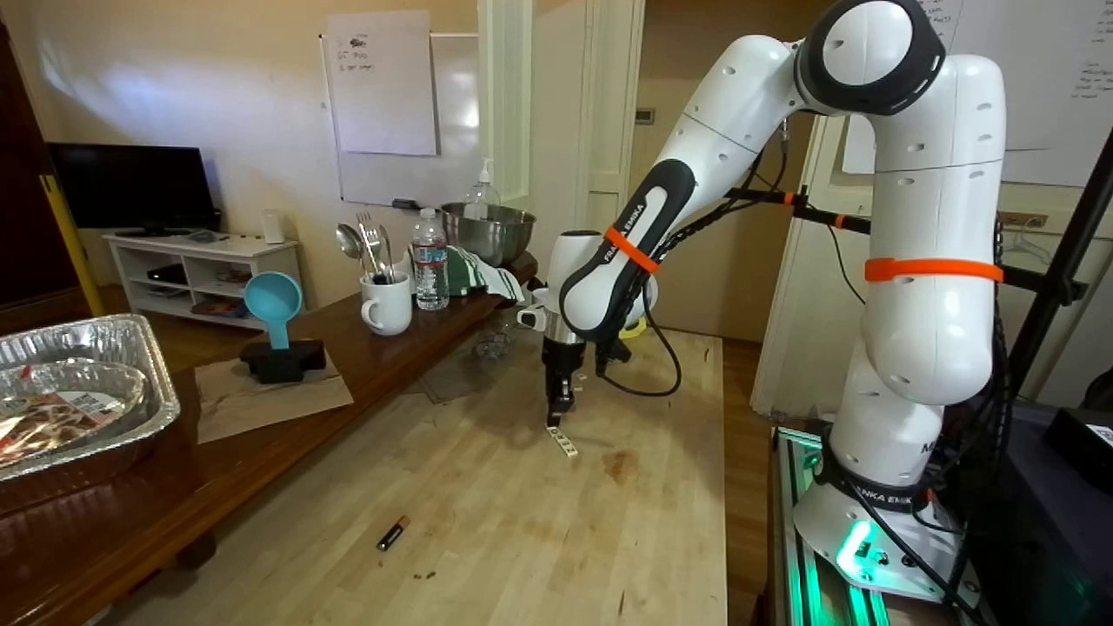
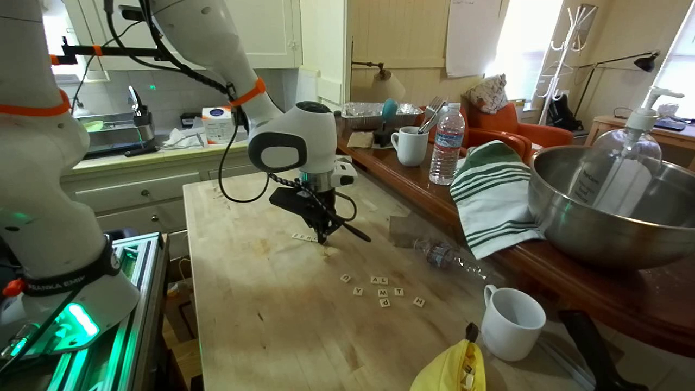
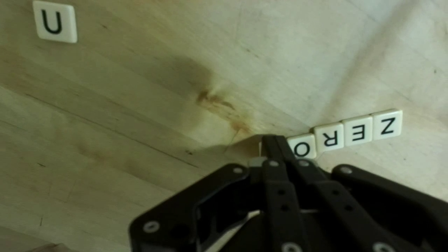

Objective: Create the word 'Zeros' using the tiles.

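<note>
In the wrist view, the pale tiles Z (image 3: 387,124), E (image 3: 357,130), R (image 3: 329,137) and O (image 3: 301,146) lie in a touching, slightly stepped row. My gripper (image 3: 275,138) is shut, its fingertips together just beside the O. A thin pale edge (image 3: 260,148) shows past the fingertips, apparently another tile, its letter hidden. A U tile (image 3: 55,21) lies apart at upper left. The row shows in both exterior views (image 1: 563,442) (image 2: 303,237), with the fingertips (image 1: 554,422) (image 2: 322,240) down at its end. Several loose tiles, among them Y (image 2: 358,291) and H (image 2: 419,302), lie nearby.
A yellow pouch (image 2: 448,369) with tiles inside and a white mug (image 2: 513,326) stand near the loose tiles. A clear bottle (image 2: 445,255) lies by the raised wooden ledge (image 1: 348,369). A battery (image 1: 393,533) lies on the table. The ledge holds another mug (image 1: 389,304) and a metal bowl (image 2: 613,228).
</note>
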You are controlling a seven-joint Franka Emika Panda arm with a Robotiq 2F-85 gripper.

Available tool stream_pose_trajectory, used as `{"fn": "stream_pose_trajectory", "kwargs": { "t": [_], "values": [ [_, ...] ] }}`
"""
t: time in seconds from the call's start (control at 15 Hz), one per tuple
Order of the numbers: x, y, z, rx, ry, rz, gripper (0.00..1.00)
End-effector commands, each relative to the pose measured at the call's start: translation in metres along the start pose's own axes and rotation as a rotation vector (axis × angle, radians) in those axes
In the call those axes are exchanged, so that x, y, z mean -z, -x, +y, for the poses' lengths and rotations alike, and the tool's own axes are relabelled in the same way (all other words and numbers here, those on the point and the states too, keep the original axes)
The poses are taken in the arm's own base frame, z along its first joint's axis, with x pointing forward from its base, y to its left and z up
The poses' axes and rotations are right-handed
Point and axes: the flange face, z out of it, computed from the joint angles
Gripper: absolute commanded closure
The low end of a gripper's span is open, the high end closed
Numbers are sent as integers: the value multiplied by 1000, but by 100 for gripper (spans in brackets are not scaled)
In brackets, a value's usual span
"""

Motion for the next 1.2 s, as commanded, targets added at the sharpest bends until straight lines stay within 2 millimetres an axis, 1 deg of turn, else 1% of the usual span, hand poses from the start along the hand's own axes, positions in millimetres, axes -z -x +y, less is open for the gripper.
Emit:
{"fn": "stream_pose_trajectory", "kwargs": {
  "t": [0.0,0.67,0.93,1.13],
  "values": [
    [-2,3,-4,9,-12,1,100],
    [8,3,-4,32,-1,5,100],
    [16,3,-4,54,-1,10,100],
    [23,7,-9,90,-28,-7,100]
  ]
}}
